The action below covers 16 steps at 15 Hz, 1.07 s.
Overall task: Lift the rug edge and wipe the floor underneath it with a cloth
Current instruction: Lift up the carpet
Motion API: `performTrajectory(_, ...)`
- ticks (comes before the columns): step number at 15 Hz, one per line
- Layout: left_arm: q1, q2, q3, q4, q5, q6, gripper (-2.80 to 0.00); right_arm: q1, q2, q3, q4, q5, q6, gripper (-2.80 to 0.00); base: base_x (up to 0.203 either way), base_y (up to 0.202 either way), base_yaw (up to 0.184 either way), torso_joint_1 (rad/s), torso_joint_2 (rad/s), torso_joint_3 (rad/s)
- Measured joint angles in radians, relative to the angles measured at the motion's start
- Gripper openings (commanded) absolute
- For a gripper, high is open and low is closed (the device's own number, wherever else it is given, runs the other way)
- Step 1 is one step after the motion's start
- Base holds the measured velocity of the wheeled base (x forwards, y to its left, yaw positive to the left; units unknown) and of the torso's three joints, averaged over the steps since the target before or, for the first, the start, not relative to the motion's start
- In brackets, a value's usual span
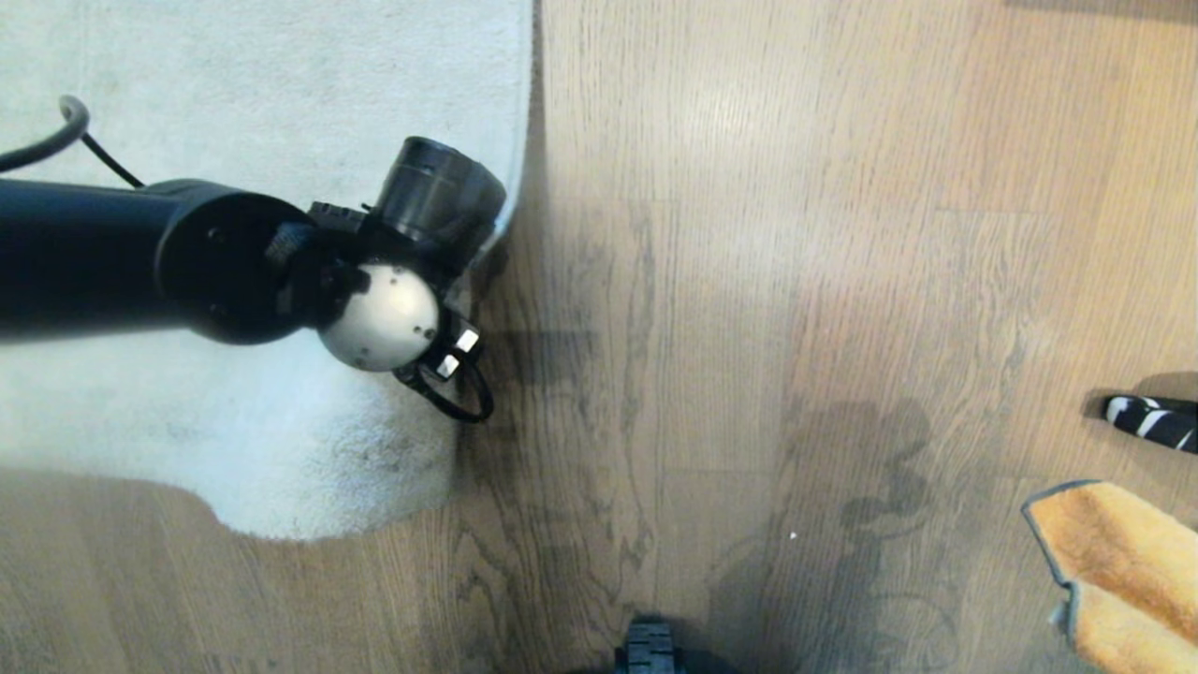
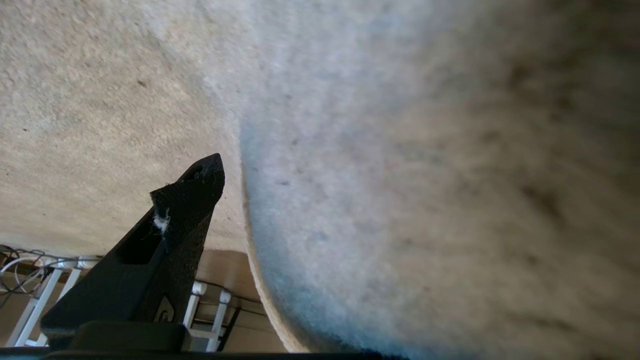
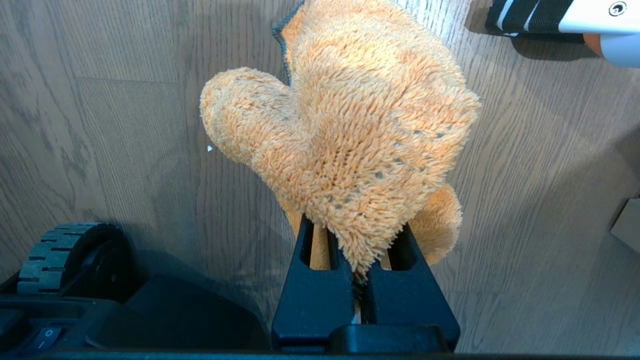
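Note:
The light grey-beige rug [image 1: 234,84] covers the upper left of the head view, and the rug edge [image 1: 532,112] runs down beside the brown plank floor [image 1: 796,281]. My left arm's wrist [image 1: 384,318] hangs over that edge and hides the fingers there. In the left wrist view my left gripper [image 2: 320,170] is open. One black finger [image 2: 192,200] shows beside a raised fold of rug [image 2: 400,175] that covers the other finger. My right gripper [image 3: 355,235] is shut on the orange fluffy cloth [image 3: 350,120], which hangs above the floor at the lower right [image 1: 1114,562].
A black-and-white striped slipper [image 1: 1151,421] lies on the floor near the cloth. The base's wheel [image 1: 649,646] shows at the bottom centre. White furniture legs and cables [image 2: 30,285] stand past the rug's far border.

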Motion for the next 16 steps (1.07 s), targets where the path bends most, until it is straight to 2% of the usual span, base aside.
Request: performTrajectory(16, -0.154, -0.007, 0.082, 0.016, 0.031, -0.001, 0.00, 0.000, 0.000, 0.000, 0.000, 0.000, 0.000, -2.80, 0.000, 0.000, 0.000, 0.000, 0.00, 0.000)
